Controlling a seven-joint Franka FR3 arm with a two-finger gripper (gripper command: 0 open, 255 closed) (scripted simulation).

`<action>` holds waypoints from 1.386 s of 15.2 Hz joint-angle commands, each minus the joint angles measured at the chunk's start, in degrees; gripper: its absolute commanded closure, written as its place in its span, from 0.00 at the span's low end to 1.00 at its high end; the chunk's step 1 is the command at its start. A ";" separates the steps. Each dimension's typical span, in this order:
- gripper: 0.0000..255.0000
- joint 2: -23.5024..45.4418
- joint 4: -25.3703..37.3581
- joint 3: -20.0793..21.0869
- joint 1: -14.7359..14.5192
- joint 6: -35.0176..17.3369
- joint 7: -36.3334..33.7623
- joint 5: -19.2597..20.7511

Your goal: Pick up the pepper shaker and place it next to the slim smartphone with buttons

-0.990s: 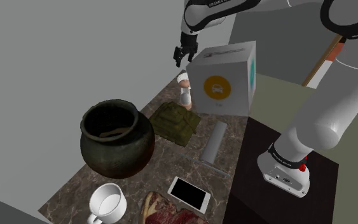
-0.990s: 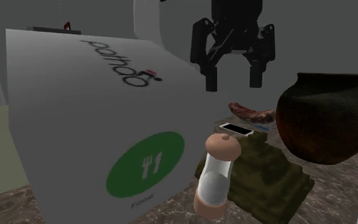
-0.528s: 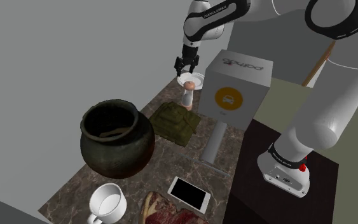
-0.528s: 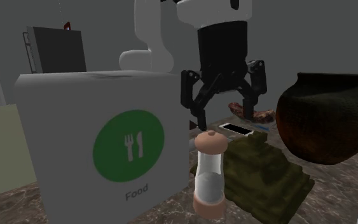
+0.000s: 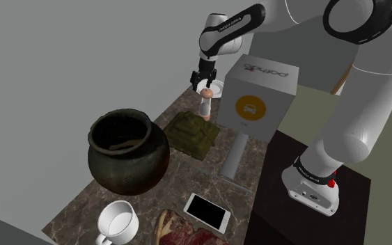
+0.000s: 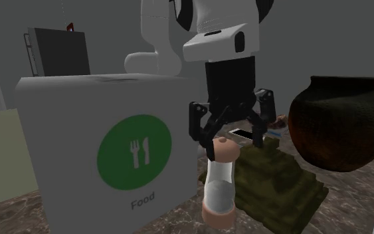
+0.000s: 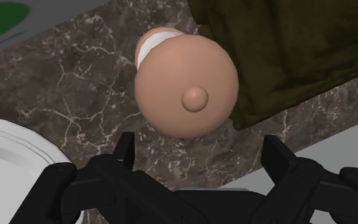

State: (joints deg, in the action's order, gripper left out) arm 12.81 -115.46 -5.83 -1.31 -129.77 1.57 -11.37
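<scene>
The pepper shaker (image 5: 203, 103) stands upright at the far end of the marble counter: tan domed cap, pale see-through body, tan base. It also shows in the second exterior view (image 6: 220, 186). My gripper (image 5: 202, 81) hangs open just behind its cap, the fingers (image 6: 204, 147) just short of the top without touching it. In the wrist view the cap (image 7: 187, 83) lies just ahead of the gripper (image 7: 199, 149). A white smartphone (image 5: 207, 212) with a black screen lies near the counter's front edge. A long grey flat slab (image 5: 234, 156) lies mid-counter.
A white box with a food logo (image 5: 260, 90) stands close beside the shaker. An olive stepped object (image 5: 196, 133) lies on its other side and a white plate (image 7: 6, 159) behind it. A dark pot (image 5: 127, 149), a white mug (image 5: 120, 223) and raw meat (image 5: 180, 233) sit nearer the front.
The gripper has come down and across to sit just behind the shaker's cap. The white box, tilted a second ago, now stands upright.
</scene>
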 commanded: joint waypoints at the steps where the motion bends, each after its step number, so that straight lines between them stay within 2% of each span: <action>1: 0.00 0.36 -0.21 0.07 -0.04 -0.60 0.05 -0.13; 7: 0.00 0.36 -0.20 0.07 -0.04 -0.59 0.05 -0.13; 8: 1.00 0.36 -0.20 0.07 -0.04 -0.59 0.05 -0.13; 17: 1.00 0.36 -0.20 0.07 -0.04 -0.59 0.05 -0.13; 18: 0.00 0.36 -0.20 0.07 -0.04 -0.59 0.05 -0.13; 21: 0.00 -4.50 -1.67 0.19 -2.95 5.03 1.75 10.58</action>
State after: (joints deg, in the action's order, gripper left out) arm 9.97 -116.68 -5.73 -3.35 -126.69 2.84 -4.40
